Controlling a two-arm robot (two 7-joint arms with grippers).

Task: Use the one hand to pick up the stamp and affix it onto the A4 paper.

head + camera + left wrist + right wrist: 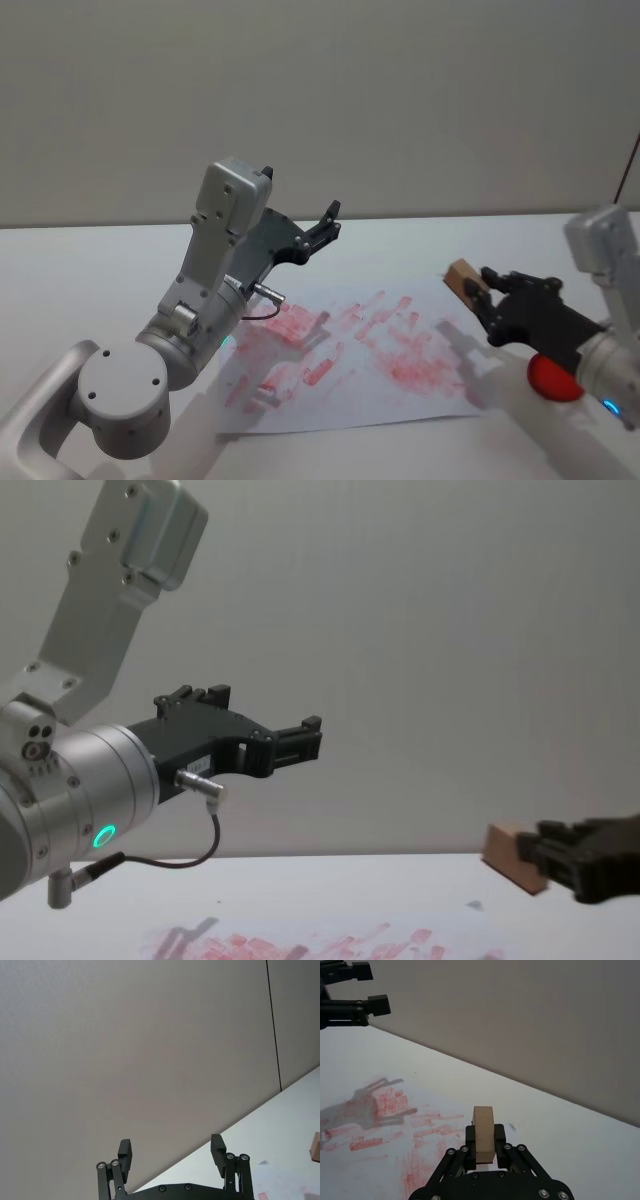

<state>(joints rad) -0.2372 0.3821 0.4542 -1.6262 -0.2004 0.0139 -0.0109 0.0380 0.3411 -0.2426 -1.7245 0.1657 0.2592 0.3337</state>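
The stamp [462, 278] is a small tan wooden block, and my right gripper [481, 293] is shut on it above the right edge of the A4 paper [350, 355]. The right wrist view shows the stamp [483, 1133] clamped upright between the black fingers, with the paper [385, 1125] and its red-pink prints below. From the chest view the stamp [512, 857] hangs clear of the sheet [330, 946]. My left gripper [325, 225] is held high over the sheet's far left, open and empty; its fingers [216, 1148] stand apart in the left wrist view.
A round red object [553, 379] lies on the white table [90, 270] under my right arm, near the paper's right edge. A plain grey wall [400, 90] rises behind the table.
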